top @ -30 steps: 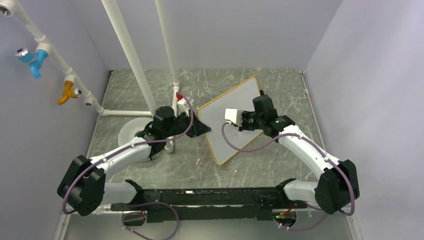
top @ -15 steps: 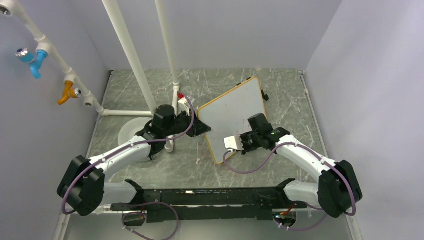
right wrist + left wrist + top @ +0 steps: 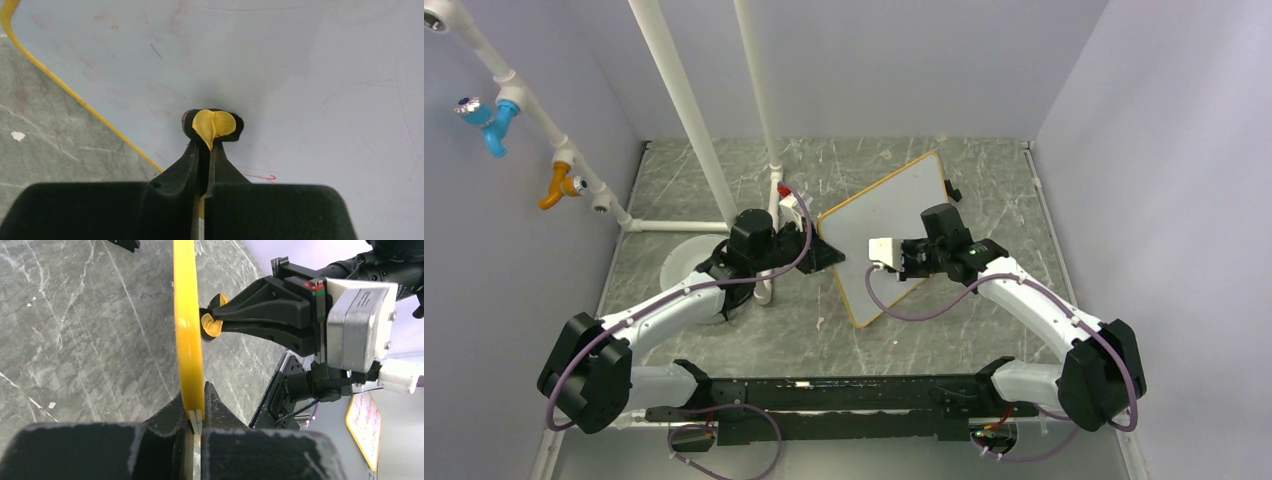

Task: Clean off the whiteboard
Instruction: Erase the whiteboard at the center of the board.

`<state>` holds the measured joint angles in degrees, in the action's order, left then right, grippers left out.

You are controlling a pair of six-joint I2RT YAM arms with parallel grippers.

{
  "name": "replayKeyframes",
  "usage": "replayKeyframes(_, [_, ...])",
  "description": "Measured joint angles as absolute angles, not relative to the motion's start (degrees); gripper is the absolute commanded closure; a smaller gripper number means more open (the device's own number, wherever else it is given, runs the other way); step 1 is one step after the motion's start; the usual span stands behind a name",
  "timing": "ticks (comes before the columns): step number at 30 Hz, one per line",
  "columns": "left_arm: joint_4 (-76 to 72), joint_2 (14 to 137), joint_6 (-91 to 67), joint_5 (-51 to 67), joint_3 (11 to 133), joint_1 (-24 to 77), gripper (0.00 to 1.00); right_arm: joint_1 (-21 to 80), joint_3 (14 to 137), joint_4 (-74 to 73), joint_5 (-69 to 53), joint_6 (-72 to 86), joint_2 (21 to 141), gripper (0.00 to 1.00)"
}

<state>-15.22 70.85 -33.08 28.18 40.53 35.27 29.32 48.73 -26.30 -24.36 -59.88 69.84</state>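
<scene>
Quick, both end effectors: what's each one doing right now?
Left end effector: closed on the whiteboard edge.
Right end effector: closed on a small yellow wad.

My black two-finger gripper (image 3: 204, 145) is pinched tight on a small folded yellow wiping pad (image 3: 214, 124), whose rounded tip meets the flat white board (image 3: 310, 75). A short red pen stroke (image 3: 260, 176) lies just beside my fingers. The board's thin orange-yellow frame (image 3: 75, 97) runs diagonally at left, with grey marbled tabletop (image 3: 40, 150) beyond it.
</scene>
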Motion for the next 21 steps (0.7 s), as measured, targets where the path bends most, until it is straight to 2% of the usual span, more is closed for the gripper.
replayKeyframes(9, [-14.61, 70.37, -31.81, 28.56, 40.53, 35.27, 1.00, 35.99, 41.85, -29.67, -24.38, -65.23, 70.26, 1.00])
replayKeyframes(21, [-14.48, 70.30, -31.29, 28.69, 40.53, 35.27, 1.00, 24.93, 52.49, -25.91, -24.08, -54.61, 71.09, 1.00])
